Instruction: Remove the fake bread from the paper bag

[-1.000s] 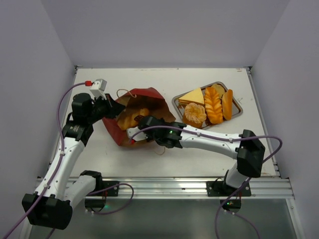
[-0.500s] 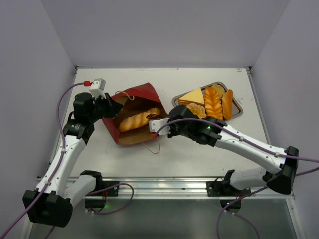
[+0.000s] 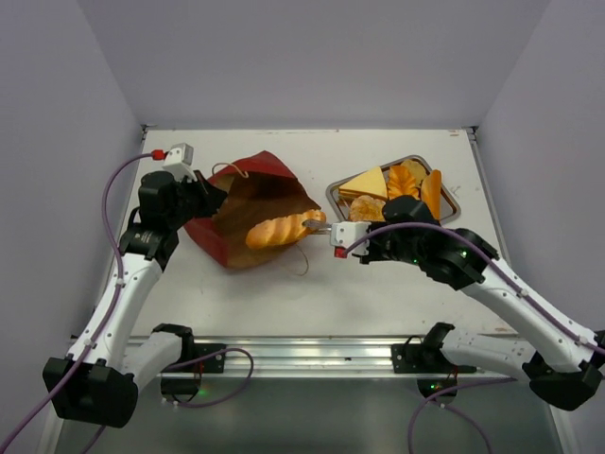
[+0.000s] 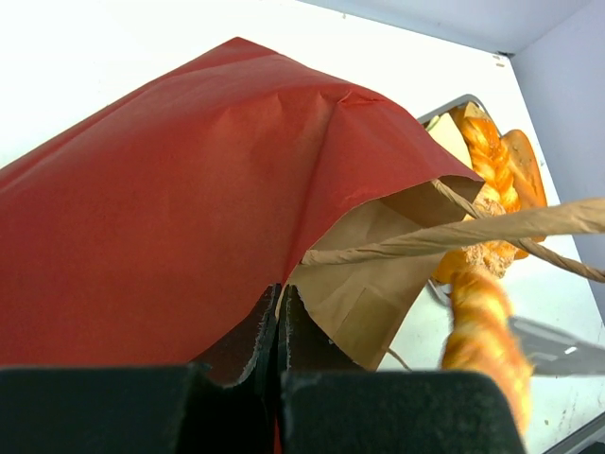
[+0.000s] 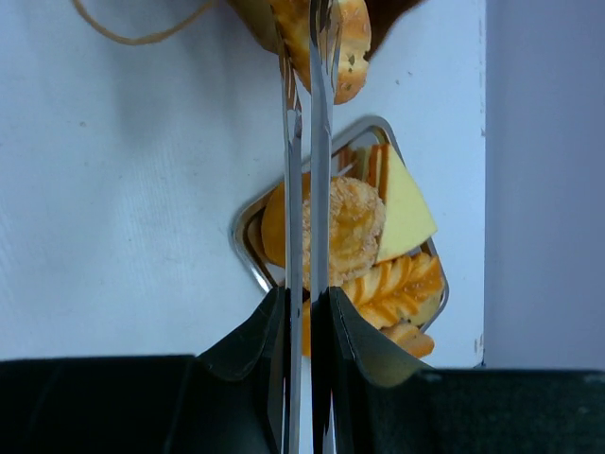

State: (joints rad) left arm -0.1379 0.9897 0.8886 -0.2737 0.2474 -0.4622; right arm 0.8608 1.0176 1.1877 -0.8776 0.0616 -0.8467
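Paper bag (image 3: 248, 213): red outside, brown kraft inside. It lies on its side on the white desk (image 3: 397, 303), left of centre, with its mouth facing right. One string handle (image 3: 301, 260) trails on the desk in front of the mouth.

Left hand (image 4: 280, 312): clenched on the bag's rear edge, with paper pinched between both fingers.

Right hand (image 5: 307, 312): clamped on the metal tongs (image 5: 307, 142), squeezing the two blades nearly together. It is over the desk between bag and tray.

Long golden roll (image 3: 276, 231): fake bread, glossy orange. It hangs in the air in front of the bag's mouth, wholly out of the bag. The tong tips pinch the right end.

Steel tray (image 3: 332, 196): rectangular, on the desk to the right of the bag and apart from it. The right arm covers part of it. Its contents are:
- triangular sandwich (image 3: 364, 183), yellow-topped, at the far left;
- round brown piece (image 3: 367, 208), near left;
- braided loaf (image 3: 405, 178), centre;
- oval roll (image 3: 433, 194), along the right side.
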